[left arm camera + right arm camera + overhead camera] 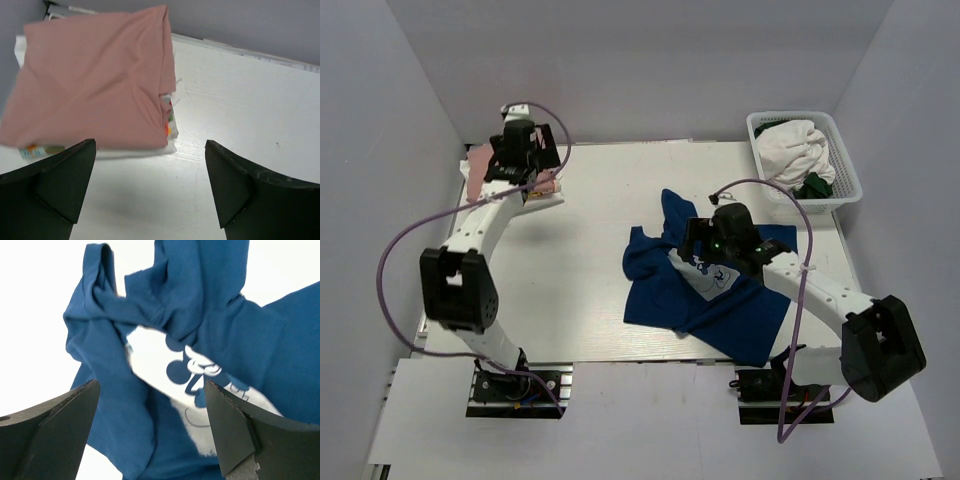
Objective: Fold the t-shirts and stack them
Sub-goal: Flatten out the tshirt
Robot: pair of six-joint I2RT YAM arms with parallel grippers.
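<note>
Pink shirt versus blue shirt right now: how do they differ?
The pink shirt is folded into a flat rectangle; the blue shirt lies rumpled and unfolded. The pink shirt sits at the far-left corner, the blue shirt centre-right. The blue shirt shows a white print; the pink shirt looks plain. Shared: neither is gripped.

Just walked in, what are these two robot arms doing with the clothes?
They are folding and stacking t-shirts. The left gripper, open, hovers by a folded salmon-pink shirt that lies on a white folded piece at the far left corner of the table. The right gripper, also open, hangs over a dark blue shirt that lies crumpled and unfolded mid-table. A white basket at the far right holds more cloth.
</note>
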